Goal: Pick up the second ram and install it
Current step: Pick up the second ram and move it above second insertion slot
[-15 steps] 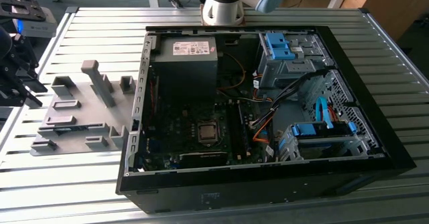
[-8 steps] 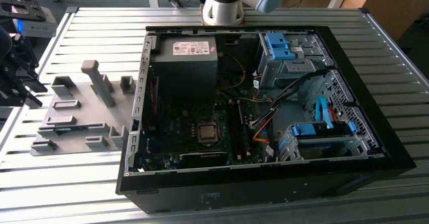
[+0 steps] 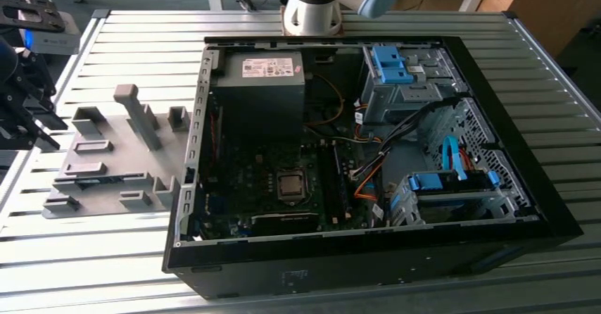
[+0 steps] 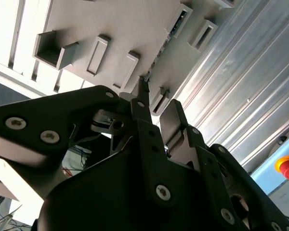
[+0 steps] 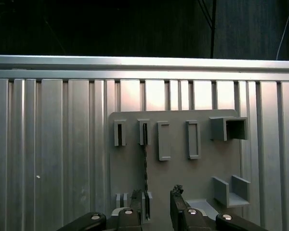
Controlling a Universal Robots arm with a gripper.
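I've got the gripper (image 5: pixel 156 211) hanging fingers-down over the grey fixture plate (image 5: pixel 178 173), jaws parted, gripping nothing. The second ram (image 5: pixel 145 168) stands on edge in its slots, close beside one finger. Beyond it the ribbed table (image 5: pixel 53 144) lies open, out to its rail edge.

A flat grey plastic fixture plate (image 3: pixel 122 152) lies on the ribbed aluminium table (image 3: pixel 141 39), at the exterior view's left of the open black computer case (image 3: pixel 376 265). The thin blue-green ram strip (image 5: pixel 145 163) stands on edge in the plate's slotted blocks, and the black gripper (image 5: pixel 159 198) is near one end of it.
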